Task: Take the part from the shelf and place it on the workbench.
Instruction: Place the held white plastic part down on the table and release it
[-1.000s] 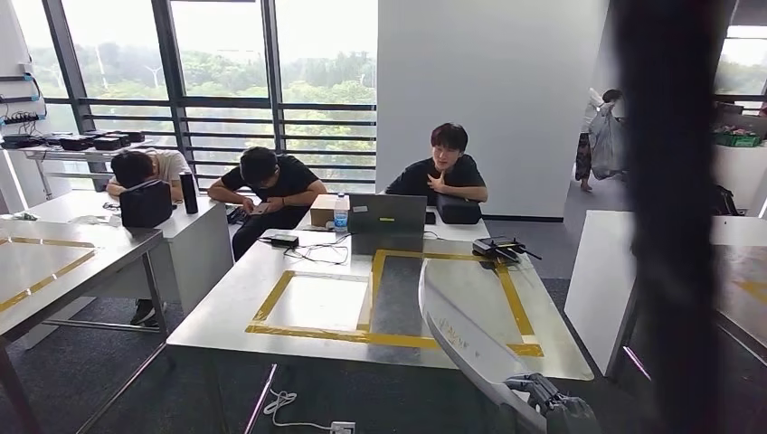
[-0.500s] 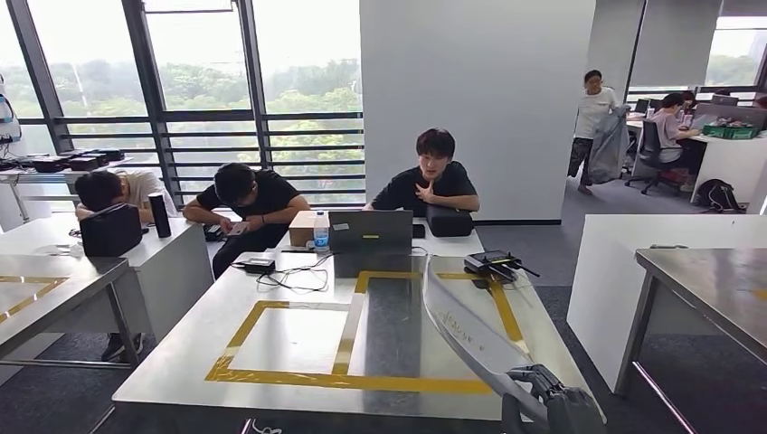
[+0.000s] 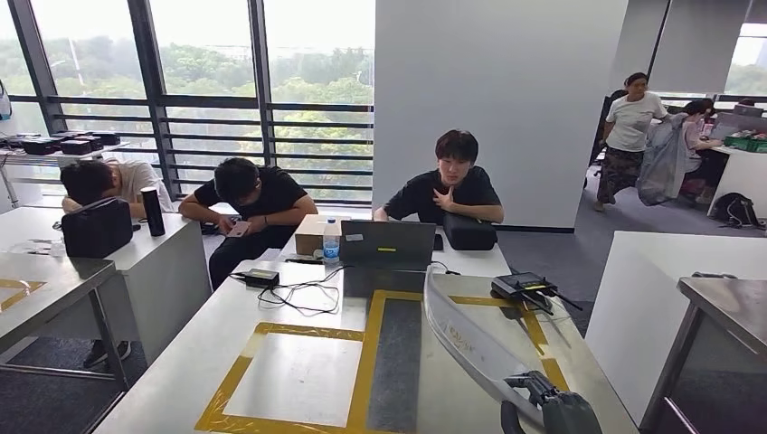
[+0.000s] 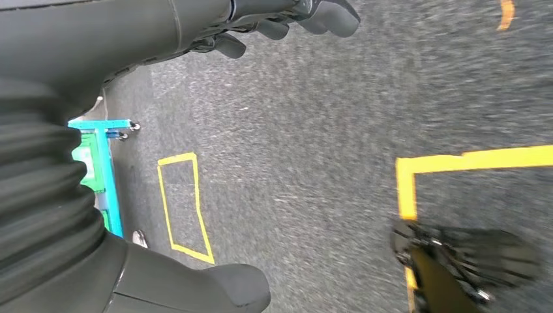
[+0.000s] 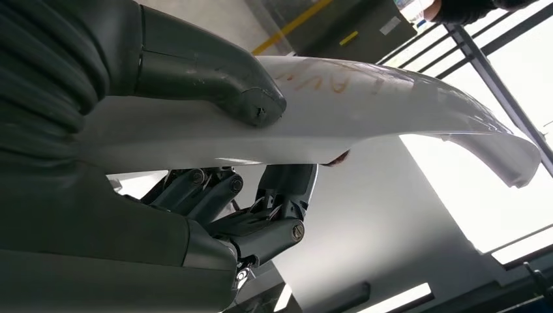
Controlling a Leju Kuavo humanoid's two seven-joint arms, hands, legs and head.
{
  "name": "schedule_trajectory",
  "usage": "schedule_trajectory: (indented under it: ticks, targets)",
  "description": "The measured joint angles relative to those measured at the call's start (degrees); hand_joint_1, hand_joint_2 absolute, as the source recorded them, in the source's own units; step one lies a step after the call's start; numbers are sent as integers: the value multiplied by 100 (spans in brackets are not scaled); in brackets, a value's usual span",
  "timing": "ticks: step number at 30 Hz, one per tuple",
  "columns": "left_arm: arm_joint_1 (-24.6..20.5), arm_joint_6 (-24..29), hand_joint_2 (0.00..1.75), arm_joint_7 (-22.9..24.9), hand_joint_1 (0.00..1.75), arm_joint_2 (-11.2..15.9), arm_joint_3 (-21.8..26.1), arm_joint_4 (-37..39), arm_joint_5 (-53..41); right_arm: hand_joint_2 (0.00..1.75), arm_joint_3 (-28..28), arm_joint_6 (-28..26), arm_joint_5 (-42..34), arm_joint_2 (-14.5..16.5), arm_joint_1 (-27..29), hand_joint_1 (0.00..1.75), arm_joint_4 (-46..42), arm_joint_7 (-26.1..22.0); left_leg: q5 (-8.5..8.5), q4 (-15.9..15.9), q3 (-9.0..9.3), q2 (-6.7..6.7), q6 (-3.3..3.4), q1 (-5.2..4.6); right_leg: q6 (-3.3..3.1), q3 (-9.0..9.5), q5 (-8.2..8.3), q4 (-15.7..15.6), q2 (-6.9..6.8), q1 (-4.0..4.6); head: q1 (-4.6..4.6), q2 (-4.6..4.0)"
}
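Observation:
The part [image 3: 470, 339] is a long, curved white panel with faint red writing. My right hand [image 3: 552, 407] grips its near end at the bottom of the head view, and the panel reaches out over the steel workbench [image 3: 307, 371] with its yellow tape outline. In the right wrist view the thumb [image 5: 215, 78] presses on one face of the part [image 5: 365, 111], and the darker fingers [image 5: 261, 208] curl under the other face. My left hand [image 4: 117, 45] hangs over grey carpet with its fingers [image 4: 287, 19] spread and nothing in it.
A laptop [image 3: 389, 244], a water bottle [image 3: 331, 242], a cardboard box [image 3: 309, 237], cables [image 3: 289, 294] and a black device [image 3: 523, 287] sit at the workbench's far end. Three people sit behind it. Another steel bench [image 3: 724, 307] stands to the right and a table [image 3: 36, 280] to the left.
The camera has turned and come closer to the workbench; the dark post that hid the right side a second ago is gone. My right hand still holds the part the same way.

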Motion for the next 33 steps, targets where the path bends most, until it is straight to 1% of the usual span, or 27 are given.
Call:
schedule_trajectory:
  ticks: [1,2,3,4,5,6,7,8,9,10,11,12,13,14,15,16,17,18,19,20,21,22,23,25,26,32,33]
  targets:
    - [-10,-13,175,15,0,1,-11,0,-4,175,5,75,2,3,-77,175,101,26,-113,-10,159,-10,1,-23,-57,-82,186,-296,4,19,2,0]
    - [-20,-24,175,31,0,-8,-22,5,-9,175,16,152,5,11,-169,175,235,50,-229,-12,292,-18,6,-38,-130,-140,698,-666,15,49,4,-1]
    - [-39,-31,175,48,0,-14,-30,12,-15,175,31,226,9,25,-281,175,406,75,-346,-5,398,-36,-3,-53,-199,-166,1300,-995,55,91,2,-1]
    - [-67,-34,175,64,0,-21,-36,16,-27,175,50,292,14,55,-422,175,618,101,-464,-6,478,-48,-15,-54,-247,-162,1824,-1222,93,124,-1,-1]
    - [-99,-43,175,81,0,-27,-41,21,-47,175,71,341,15,100,-615,175,882,124,-538,19,550,-56,-38,-47,-272,-139,2154,-1345,129,153,-1,-2]
    - [-136,-55,175,92,0,-27,-49,20,-69,175,101,373,10,163,-882,175,1206,139,-561,59,595,-57,-77,-42,-285,-91,2207,-1364,158,172,-1,-1]
    - [-176,-71,175,97,0,-26,-60,17,-92,175,141,385,4,252,-1218,175,1619,145,-538,152,597,-42,-113,-34,-299,-28,2178,-1376,162,164,-1,-1]
    - [-212,-86,175,99,0,-26,-71,18,-111,175,182,383,-2,342,-1583,175,2069,149,-480,325,543,-28,-151,-35,-327,28,2151,-1414,164,156,0,-1]
    - [-252,-97,175,101,0,-30,-83,20,-128,175,231,387,-4,434,-1949,175,2550,162,-471,565,397,-18,-183,-31,-362,83,2129,-1449,161,139,-4,0]
    - [-290,-103,175,108,0,-32,-99,21,-154,175,277,404,5,521,-2275,175,3037,187,-551,859,201,-11,-210,-24,-386,123,2107,-1480,152,119,-8,0]
    - [-318,-104,175,118,0,-34,-113,22,-175,175,320,436,22,596,-2546,175,3484,225,-712,1158,-32,-5,-231,-8,-405,143,2079,-1491,140,110,-9,0]
    - [-338,-103,175,129,0,-31,-130,22,-195,175,367,480,46,672,-2781,175,3911,270,-908,1418,-268,-2,-256,16,-412,153,2053,-1492,129,99,-11,0]
    - [-347,-99,175,142,0,-21,-144,21,-210,175,414,529,79,741,-2972,175,4332,325,-1038,1576,-460,1,-283,40,-402,163,2025,-1484,123,87,-11,0]
    - [-349,-94,175,147,0,-10,-153,20,-214,175,457,571,115,804,-3128,175,4719,382,-1036,1604,-589,4,-313,63,-384,179,1995,-1471,118,70,-11,0]
    - [-351,-89,175,141,0,4,-159,20,-217,175,498,602,152,859,-3256,175,5069,433,-874,1469,-635,8,-346,85,-357,200,1961,-1451,112,47,-12,0]
    - [-353,-84,175,127,0,18,-161,20,-218,175,536,623,187,912,-3361,175,5394,472,-588,1182,-606,11,-384,109,-324,225,1922,-1421,104,17,-13,0]
    - [-353,-80,175,100,0,28,-162,20,-214,175,569,636,216,964,-3445,175,5650,498,-289,839,-543,12,-439,135,-285,243,1882,-1386,94,-8,-14,0]
    - [-354,-79,175,66,0,34,-162,25,-208,175,603,656,244,1022,-3515,175,5878,518,-125,542,-492,12,-462,148,-249,247,1849,-1336,91,-28,-18,0]
    - [-356,-79,175,32,0,37,-162,28,-203,175,634,683,268,1076,-3567,175,6074,532,-30,355,-465,20,-445,155,-212,237,1823,-1298,93,-34,-20,0]
    - [-356,-81,175,-6,0,37,-162,32,-197,175,663,712,289,1125,-3599,175,6243,542,-6,289,-461,28,-401,154,-177,224,1807,-1274,97,-30,-21,0]
    - [-356,-87,175,-38,0,38,-162,36,-194,175,696,747,314,1167,-3615,175,6394,543,-14,287,-465,39,-339,149,-166,213,1798,-1260,102,-22,-20,0]
    - [-355,-96,175,-68,0,40,-162,37,-192,175,726,776,338,1199,-3618,175,6519,539,50,297,-463,46,-293,151,-190,206,1804,-1268,101,-12,-15,0]
    - [-352,-108,175,-98,0,42,-162,37,-188,175,753,802,362,1231,-3614,175,6627,530,91,297,-459,40,-278,155,-242,207,1814,-1275,100,-2,-12,0]
    - [-353,-127,175,-152,0,45,-160,38,-170,175,809,839,404,1291,-3601,175,6801,500,113,293,-467,21,-266,157,-362,215,1842,-1297,96,13,-6,0]
    - [-352,-132,175,-174,0,46,-159,38,-157,175,838,848,419,1321,-3591,175,6874,479,115,292,-469,12,-258,156,-385,225,1846,-1311,93,19,-4,0]
    - [-337,-131,175,-250,0,51,-149,39,-80,175,965,861,461,1453,-3498,175,7121,406,96,291,-469,-7,-212,144,-390,251,1853,-1353,74,20,8,0]
    - [-337,-131,175,-254,0,55,-148,39,-80,131,978,861,465,1464,-3488,131,7143,404,92,291,-469,-7,-206,141,-380,251,1851,-1355,73,19,9,0]
